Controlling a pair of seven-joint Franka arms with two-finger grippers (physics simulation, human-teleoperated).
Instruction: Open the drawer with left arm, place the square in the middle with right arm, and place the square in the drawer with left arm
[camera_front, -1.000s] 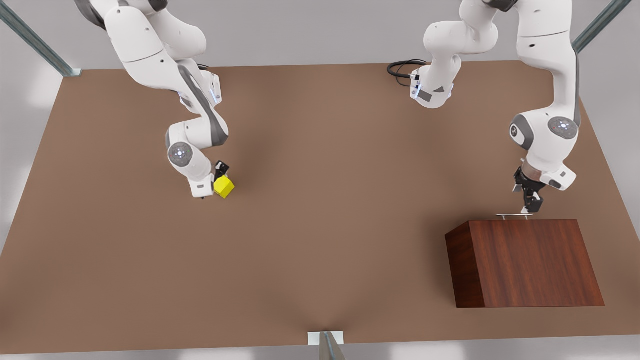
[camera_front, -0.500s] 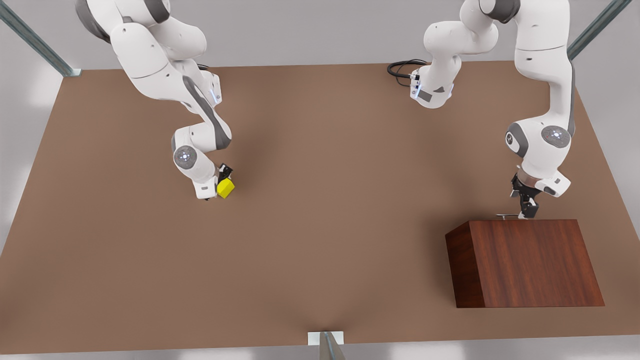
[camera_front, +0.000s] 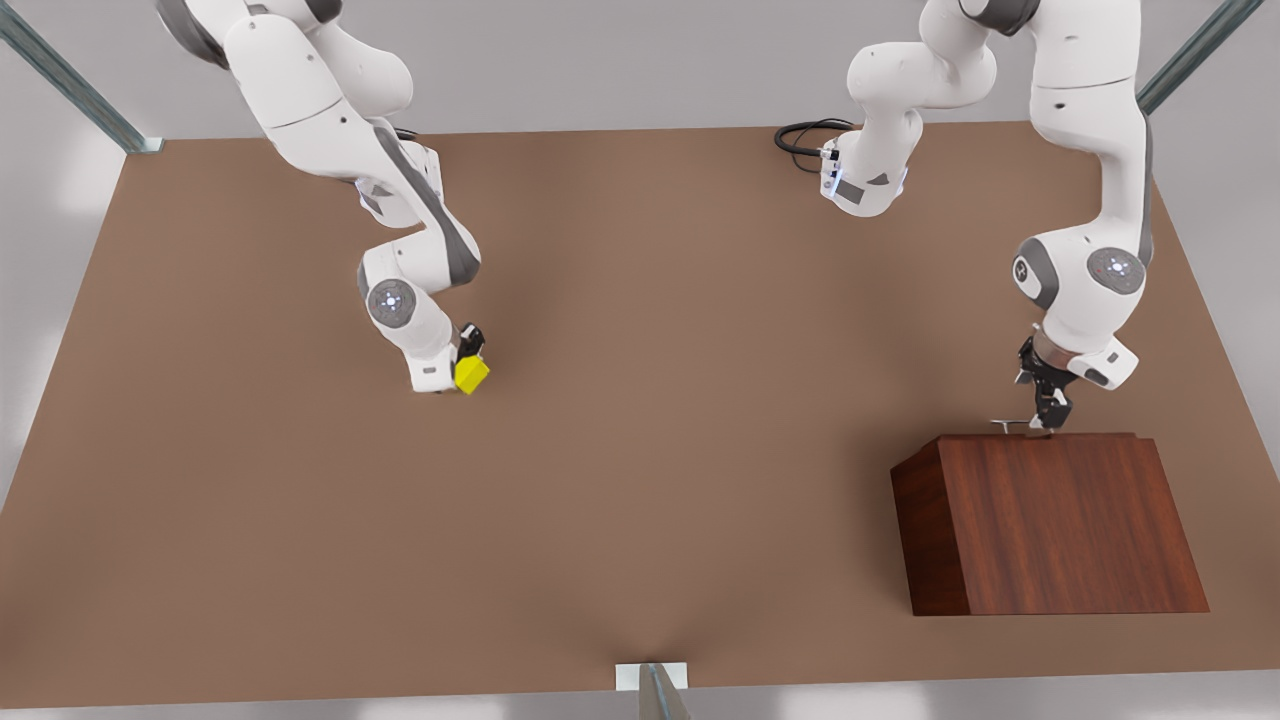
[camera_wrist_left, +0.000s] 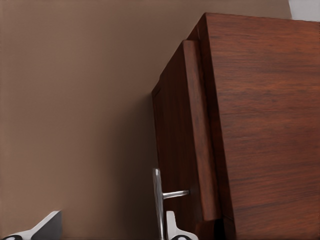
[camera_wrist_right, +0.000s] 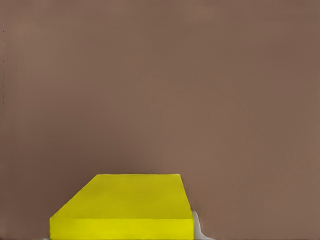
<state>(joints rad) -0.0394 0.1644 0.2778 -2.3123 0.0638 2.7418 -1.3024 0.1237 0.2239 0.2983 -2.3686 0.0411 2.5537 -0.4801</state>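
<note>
Yellow square (camera_front: 471, 375) tilted, one corner toward the near right, clamped in the right gripper (camera_front: 462, 362) over the table (camera_front: 640, 450) at the front view's left. Thin handle (camera_front: 1012, 424) lengthwise left-right along the drawer (camera_wrist_left: 181, 140) front, hooked by one finger of the open left gripper (camera_front: 1043, 415), wrist bent downward behind the cabinet (camera_front: 1060, 525).

Drawer (camera_front: 1040, 436): dark reddish-brown wood front with thin silver bar handle (camera_front: 1010, 425), set in the far face of the slant-topped cabinet (camera_front: 1060, 525). Front stands slightly proud of the cabinet face; barely open. Left gripper (camera_front: 1043, 420) at the handle, fingers around the bar.

Square (camera_front: 471, 375): small bright yellow cube, plain faces, tilted, clamped in the right gripper (camera_front: 462, 368). Well apart from the cabinet, toward the front view's left, over bare brown tabletop (camera_front: 650, 450).
</note>
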